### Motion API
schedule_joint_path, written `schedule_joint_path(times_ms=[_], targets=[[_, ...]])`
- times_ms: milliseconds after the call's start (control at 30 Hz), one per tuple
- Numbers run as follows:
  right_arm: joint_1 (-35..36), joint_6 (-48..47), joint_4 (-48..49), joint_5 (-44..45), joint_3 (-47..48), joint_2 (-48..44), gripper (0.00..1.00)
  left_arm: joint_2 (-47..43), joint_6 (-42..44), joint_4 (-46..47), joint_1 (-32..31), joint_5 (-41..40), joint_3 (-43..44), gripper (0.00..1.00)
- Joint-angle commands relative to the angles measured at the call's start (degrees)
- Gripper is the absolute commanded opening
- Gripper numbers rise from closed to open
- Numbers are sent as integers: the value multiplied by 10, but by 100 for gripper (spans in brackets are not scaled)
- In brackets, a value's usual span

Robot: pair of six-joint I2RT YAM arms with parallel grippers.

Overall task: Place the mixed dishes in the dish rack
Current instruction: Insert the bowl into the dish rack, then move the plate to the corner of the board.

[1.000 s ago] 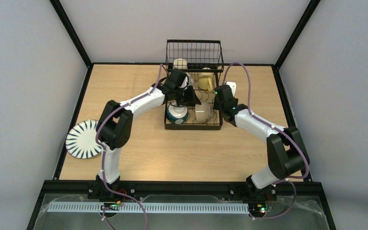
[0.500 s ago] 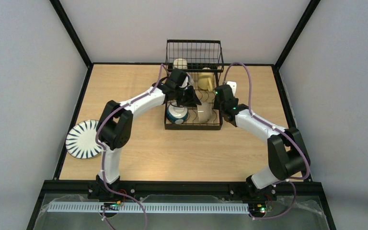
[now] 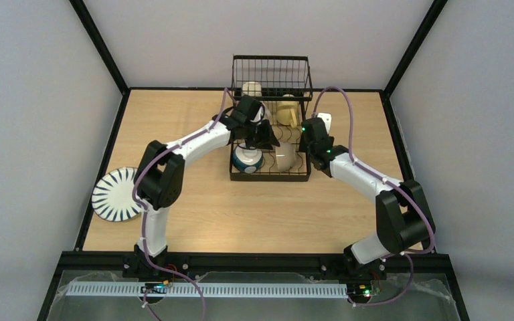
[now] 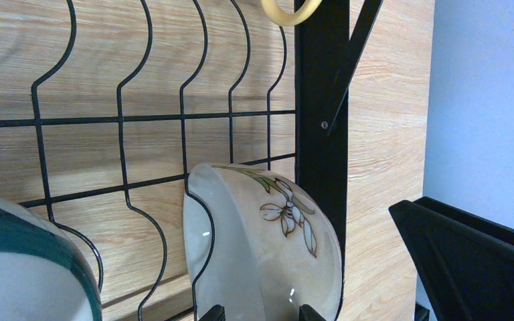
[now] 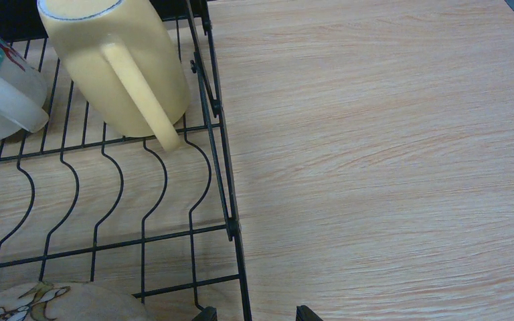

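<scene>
The black wire dish rack (image 3: 302,175) stands at the table's back centre. The blue-outside bowl (image 3: 247,159) and the cream flowered bowl (image 3: 284,156) stand on edge in its lower slots. A yellow mug (image 3: 288,111) and a beige mug (image 3: 251,89) sit further back. My left gripper (image 3: 262,136) is open just above the cream bowl (image 4: 268,241), its fingertips (image 4: 212,313) straddling the bowl's edge. My right gripper (image 3: 308,142) is open, astride the rack's right edge wire (image 5: 231,221). The striped plate (image 3: 116,194) lies far left. Green and yellow plates are out of view.
The right wrist view shows the yellow mug (image 5: 114,67) next to a pale mug with a red print (image 5: 0,80). The striped plate overhangs the table's left edge. The black frame posts and grey walls close in the table.
The cream bowl now stands more upright in its slot. My right arm has hardly moved along the rack's right side. My left gripper has hardly moved.
</scene>
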Motion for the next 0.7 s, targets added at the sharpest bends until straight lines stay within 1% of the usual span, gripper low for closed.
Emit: schedule_joint_path(times_ms=[0,200,400,533,667], targets=[[-2,2,-12,6,5,-20,67,-27,1,-14,-1,-12,6,62],[-2,1,-17,5,6,-27,70,-33,-9,8,-2,2,6,65],[-2,-8,-23,3,10,-36,74,-54,-11,6,1,-2,3,66],[0,-23,-26,0,18,-47,76,-94,-20,17,16,-8,-30,68],[13,-50,-36,-2,45,-47,80,-137,-25,20,39,-19,-70,69]])
